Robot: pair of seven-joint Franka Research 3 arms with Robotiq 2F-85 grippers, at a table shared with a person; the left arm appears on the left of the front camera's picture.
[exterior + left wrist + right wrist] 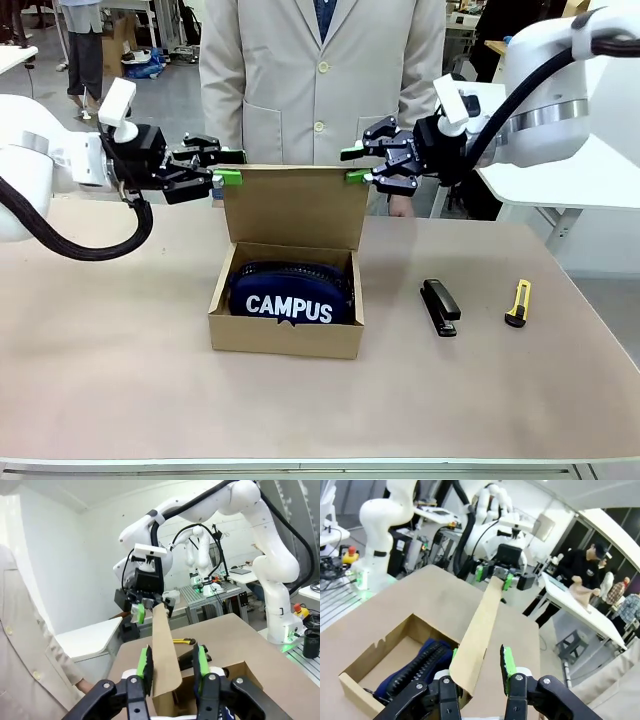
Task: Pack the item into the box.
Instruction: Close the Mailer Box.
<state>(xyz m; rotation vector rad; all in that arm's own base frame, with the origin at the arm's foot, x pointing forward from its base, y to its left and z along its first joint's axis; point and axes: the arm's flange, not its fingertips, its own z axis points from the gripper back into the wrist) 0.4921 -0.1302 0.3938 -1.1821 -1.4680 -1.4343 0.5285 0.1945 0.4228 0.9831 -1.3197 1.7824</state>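
— Where do we stand with the CAMPUS pouch (290, 295)?

— It lies inside the cardboard box (285, 335), lettering facing us, running left to right and filling nearly the whole length.

— And our grippers?

— Both are up at the flap lid (292, 205), which stands upright on the box's far edge. Our left gripper (228, 168) has its green pads either side of the flap's left top corner. A gap shows on one side, so we cannot tell if it truly nips the card. Our right gripper (354, 165) is drawn in on the right top corner.

— So what does the coming move turn on?

— The pouch sits below the grippers and toward our side. Its long axis runs parallel to the flap's top edge, so neither arm is nearer. We judge the flap must swing forward and down, both corners together.

— What about the materials?

— The card is plain, matte, stiff brown board, hinged on a crease. The pouch is soft navy fabric with a zip, rounded on top, and it may push back against the lid.
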